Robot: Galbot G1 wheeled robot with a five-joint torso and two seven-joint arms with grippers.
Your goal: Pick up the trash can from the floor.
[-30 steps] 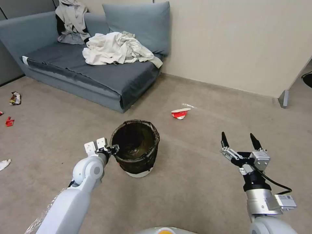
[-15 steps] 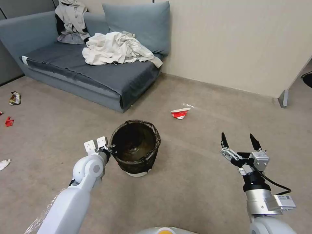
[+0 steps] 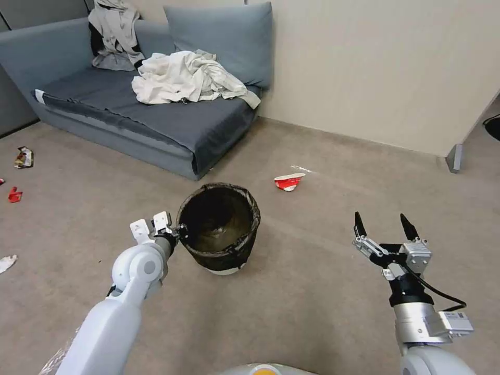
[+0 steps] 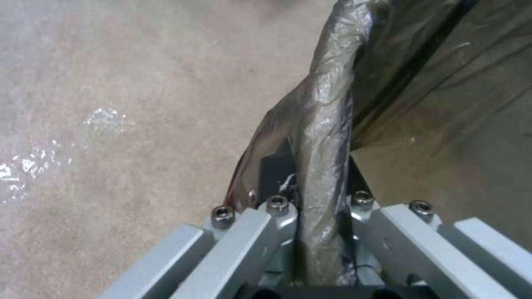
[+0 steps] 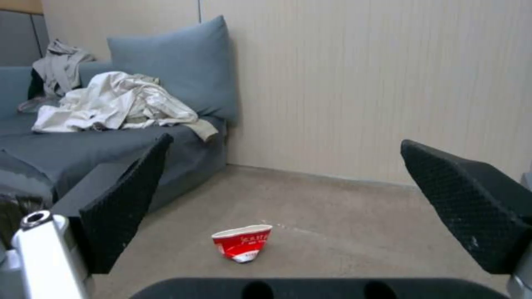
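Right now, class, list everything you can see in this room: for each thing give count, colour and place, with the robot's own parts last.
trash can: one, white with dark bag liner, beside the left arm, tilted
floor: beige-grey carpet, throughout
paper cup: one, red and white, crushed, on the floor beyond the trash can
sofa: one, blue-grey, against the wall at the far left
cushion: one, blue-grey, upright at the sofa's end
clothes: pale heap on the seat, another over the backrest
litter scraps: several, red and mixed, on the floor at far left
left gripper: fingers shut on the trash can's rim
right gripper: black fingers open, hovering at right
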